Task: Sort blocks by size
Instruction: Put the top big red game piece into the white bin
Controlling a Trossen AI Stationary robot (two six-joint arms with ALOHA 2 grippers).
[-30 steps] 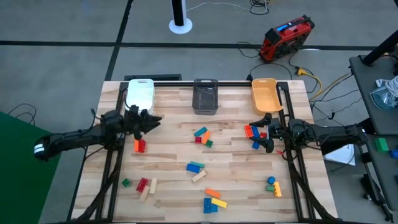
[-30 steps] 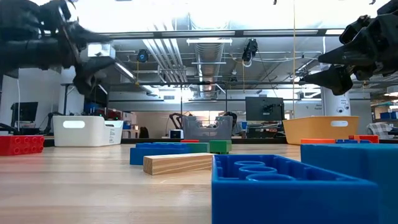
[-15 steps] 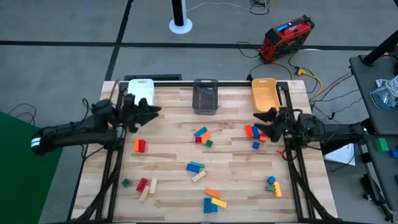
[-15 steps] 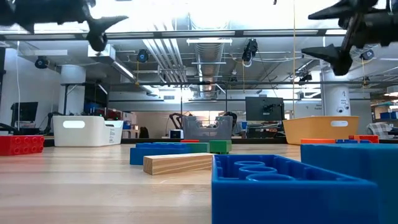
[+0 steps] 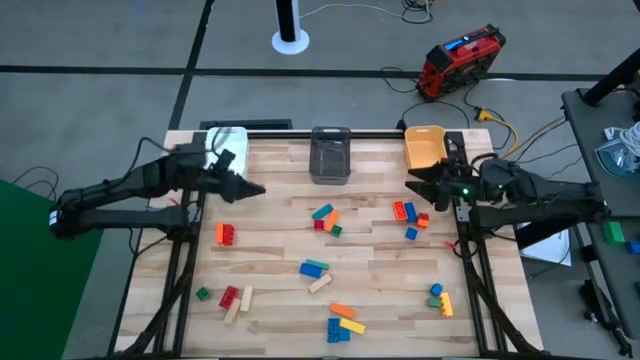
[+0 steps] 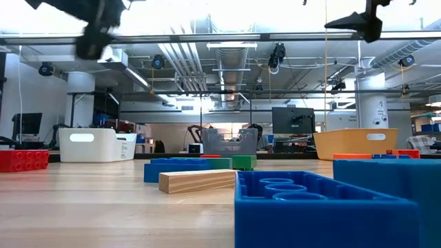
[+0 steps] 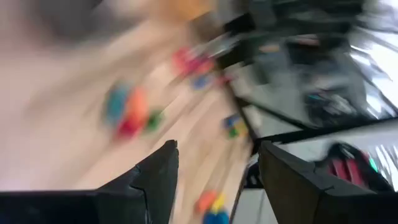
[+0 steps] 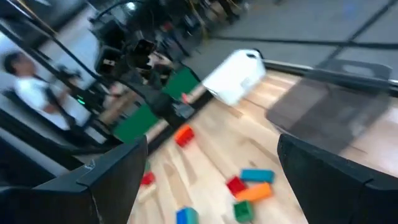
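The blocks lie scattered on the wooden table (image 5: 270,250): a red one (image 5: 225,234) at the left, a blue, orange, red and green group (image 5: 325,217) mid-table, and a red, orange and blue group (image 5: 408,212) at the right. More lie along the near edge (image 5: 342,322). My left gripper (image 5: 250,187) hangs open high above the table's far left, near the white bin (image 5: 225,150); nothing shows between its fingers (image 7: 158,180). My right gripper (image 5: 418,187) hangs open high over the far right, beside the orange bin (image 5: 424,150), with nothing between its fingers (image 8: 118,177).
A grey bin (image 5: 330,155) stands between the white and orange bins along the far edge. In the low view a wooden bar (image 6: 196,180) and a blue brick (image 6: 324,207) lie close to the camera. Dark frame rails (image 5: 180,260) run down both table sides.
Both grippers have risen well above the table. My right gripper has also drawn away from the red, orange and blue group toward the far edge. My left gripper has shifted a little toward the table's right. No block has moved.
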